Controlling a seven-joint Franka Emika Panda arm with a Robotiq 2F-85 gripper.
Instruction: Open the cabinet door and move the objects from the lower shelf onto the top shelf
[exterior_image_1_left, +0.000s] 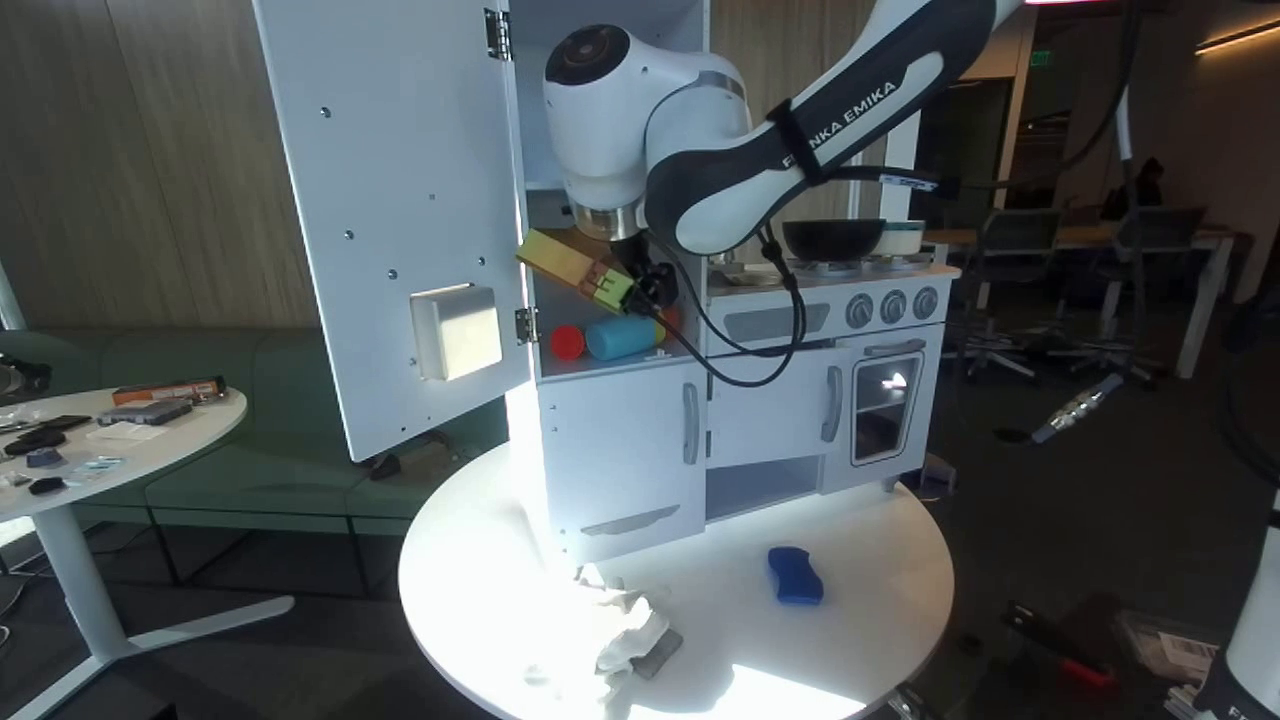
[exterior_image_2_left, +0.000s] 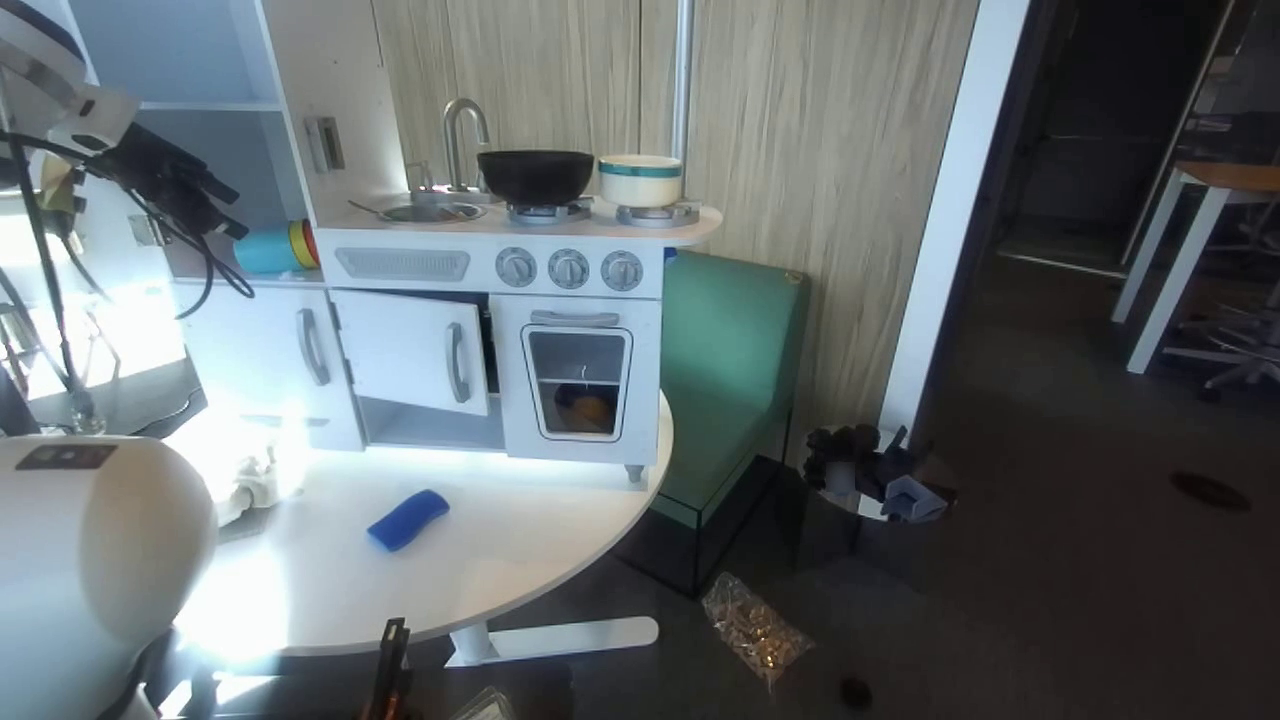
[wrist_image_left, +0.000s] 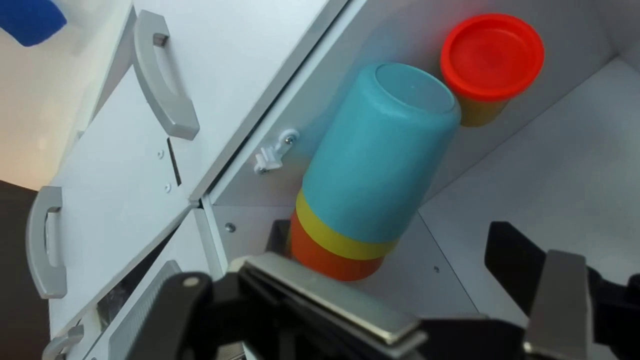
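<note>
The cabinet door (exterior_image_1_left: 400, 200) stands wide open in an exterior view. On the lower shelf lies a blue cup stack (wrist_image_left: 382, 155) with yellow and orange-red bands; it also shows in both exterior views (exterior_image_1_left: 620, 337) (exterior_image_2_left: 272, 250). A red-lidded jar (wrist_image_left: 492, 57) sits beside its blue end, also in an exterior view (exterior_image_1_left: 567, 342). The top shelf (exterior_image_2_left: 210, 105) is the board above. My gripper (wrist_image_left: 392, 245) is open and empty, close to the stack's orange end; it also shows in both exterior views (exterior_image_1_left: 655, 290) (exterior_image_2_left: 232, 212). Whether a finger touches the stack I cannot tell.
A yellow-green block (exterior_image_1_left: 575, 268) shows by the wrist, perhaps fixed to it. Cables (exterior_image_1_left: 795, 330) hang below the arm. The cabinet's side wall (exterior_image_2_left: 330, 100) is close by. A black pan (exterior_image_2_left: 535, 178), white pot (exterior_image_2_left: 640, 182) and blue sponge (exterior_image_2_left: 408, 520) stand farther off.
</note>
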